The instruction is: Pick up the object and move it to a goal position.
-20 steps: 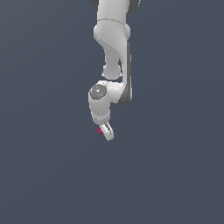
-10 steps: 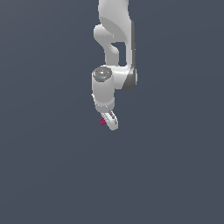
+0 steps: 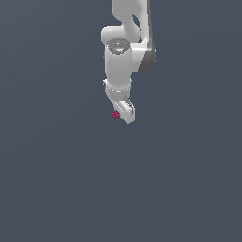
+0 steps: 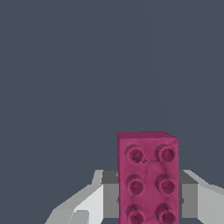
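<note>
The object is a tiny magenta-pink brick (image 3: 116, 115) with a studded top. In the exterior view it peeks out at the left side of my white gripper (image 3: 124, 115), held off the grey floor. In the wrist view the brick (image 4: 147, 177) stands large between my two grey-white fingers (image 4: 83, 203), which press on its sides. My gripper is shut on the brick. The arm hangs down from the top of the exterior view, its wrist bent toward the exterior view's left.
Only the flat, dark grey-blue floor (image 3: 56, 179) surrounds the arm in both views. No goal marker shows.
The arm has risen and swung slightly toward the exterior view's right, carrying the brick up with it. The gripper has stayed shut on the brick.
</note>
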